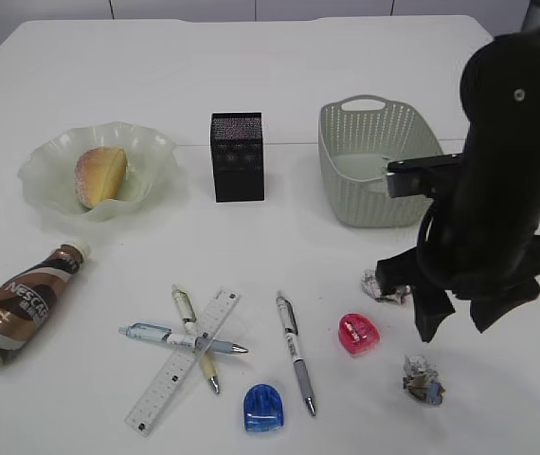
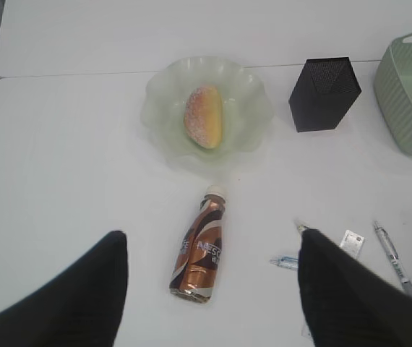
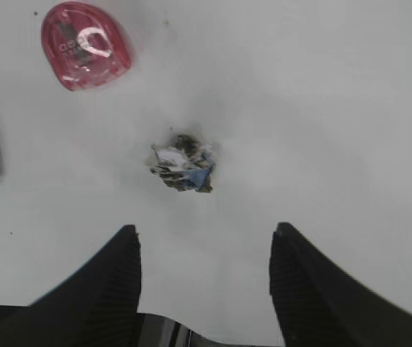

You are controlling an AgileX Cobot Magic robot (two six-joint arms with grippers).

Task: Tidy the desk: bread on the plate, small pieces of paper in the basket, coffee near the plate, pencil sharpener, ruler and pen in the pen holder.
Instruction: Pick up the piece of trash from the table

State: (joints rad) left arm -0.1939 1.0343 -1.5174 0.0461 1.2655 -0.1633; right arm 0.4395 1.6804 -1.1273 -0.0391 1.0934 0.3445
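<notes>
The bread (image 1: 99,175) lies in the wavy green plate (image 1: 57,152). The coffee (image 1: 19,303) lies on its side on the desk in front of the plate. In the left wrist view my left gripper (image 2: 213,235) hangs open above the coffee (image 2: 200,249), apart from it. My right gripper (image 1: 459,327) is open and empty above a crumpled paper ball (image 3: 183,163). A second paper ball (image 1: 385,284) lies near the basket (image 1: 374,166). The ruler (image 1: 183,360) is crossed with two pens (image 1: 183,338), and a third pen (image 1: 296,353) lies beside them. Pink (image 1: 358,335) and blue (image 1: 263,408) pencil sharpeners lie near the front. The pen holder (image 1: 238,156) stands upright.
The right arm's black bulk (image 1: 512,161) hangs over the desk's right side, in front of the basket's right end. The desk's far edge (image 1: 251,21) runs behind everything.
</notes>
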